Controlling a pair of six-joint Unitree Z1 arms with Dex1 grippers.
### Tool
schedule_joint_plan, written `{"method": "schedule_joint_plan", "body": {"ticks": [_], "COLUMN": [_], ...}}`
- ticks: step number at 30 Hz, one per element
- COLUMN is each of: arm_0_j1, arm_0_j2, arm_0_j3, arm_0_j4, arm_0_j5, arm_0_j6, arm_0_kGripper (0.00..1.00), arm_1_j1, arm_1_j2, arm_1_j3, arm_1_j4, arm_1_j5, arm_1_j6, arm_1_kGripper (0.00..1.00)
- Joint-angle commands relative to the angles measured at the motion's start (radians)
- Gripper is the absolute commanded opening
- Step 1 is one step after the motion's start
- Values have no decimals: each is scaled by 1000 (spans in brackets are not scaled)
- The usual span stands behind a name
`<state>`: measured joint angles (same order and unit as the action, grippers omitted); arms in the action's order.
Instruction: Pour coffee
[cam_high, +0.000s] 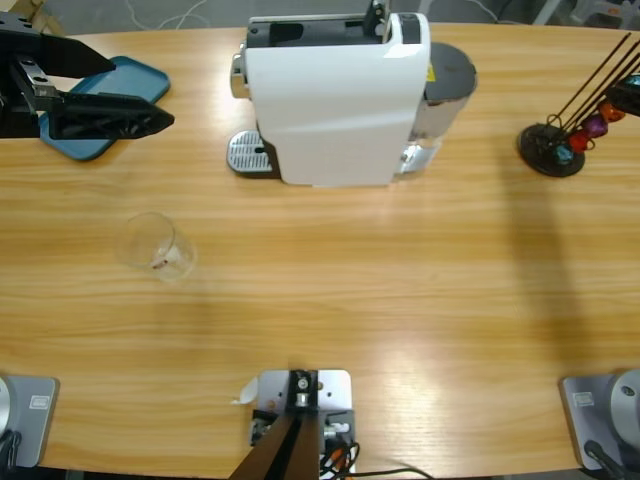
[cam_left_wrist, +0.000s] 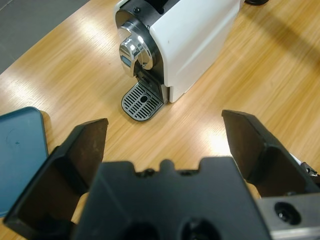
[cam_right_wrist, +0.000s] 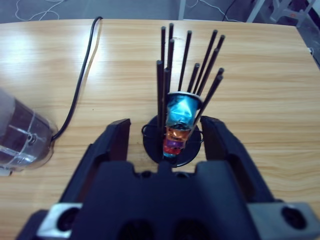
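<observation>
On the near-left part of the wooden table (cam_high: 400, 300) a clear glass tumbler (cam_high: 158, 246) stands upright, with only a faint brownish trace of coffee (cam_high: 160, 264) visible inside; it is well apart from both grippers. Farther back at centre stands the white coffee machine (cam_high: 335, 95), its perforated drip tray (cam_high: 249, 155) bare and its chrome spout (cam_left_wrist: 134, 51) pointing toward the left side. At far left, the left gripper (cam_high: 160, 118) hangs above the table beside a blue tray (cam_high: 128, 80), jaws spread wide with nothing between them; its wrist view looks toward the drip tray. At far right, a black capsule rack (cam_high: 552, 148) holds a stack of coloured capsules (cam_right_wrist: 179, 125). The right gripper (cam_right_wrist: 166, 134) is parted on either side of the rack's base, and no contact with the rack is visible.
</observation>
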<state>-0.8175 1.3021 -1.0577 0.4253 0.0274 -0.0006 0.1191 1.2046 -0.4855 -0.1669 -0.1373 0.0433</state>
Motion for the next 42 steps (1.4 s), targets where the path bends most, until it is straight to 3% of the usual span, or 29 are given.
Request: {"method": "schedule_joint_plan", "body": {"ticks": [1, 5, 7, 21, 23, 25, 26, 28, 42], "arm_0_j1": [-12, -12, -12, -12, -12, -12, -12, -12, -13], "arm_0_j2": [0, 2, 2, 17, 17, 17, 17, 17, 12], "arm_0_j3": [35, 35, 35, 39, 43, 47, 47, 47, 58], "arm_0_j4": [15, 14, 15, 14, 13, 13, 13, 13, 13], "arm_0_j5": [5, 5, 5, 0, 0, 0, 0, 0, -1], "arm_0_j6": [-16, -16, -16, -18, -18, -18, -19, -19, -24], "arm_0_kGripper": [1000, 1000, 1000, 1000, 1000, 1000, 1000, 1000, 1000], "arm_1_j1": [-36, -36, -44, -75, -78, -78, -78, -78, -78], "arm_1_j2": [51, 62, 66, 102, 105, 107, 107, 107, 82], "arm_1_j3": [39, 39, 42, 44, 45, 47, 47, 51, 50], "arm_1_j4": [-25, -28, -38, -86, -91, -92, -94, -102, -114], "arm_1_j5": [21, 22, 26, 39, 41, 43, 43, 43, 31], "arm_1_j6": [-6, -8, -11, -11, -11, -11, -14, -17, -13], "arm_1_kGripper": [499, 498, 376, 365, 224, 191, 80, 0, 0]}}
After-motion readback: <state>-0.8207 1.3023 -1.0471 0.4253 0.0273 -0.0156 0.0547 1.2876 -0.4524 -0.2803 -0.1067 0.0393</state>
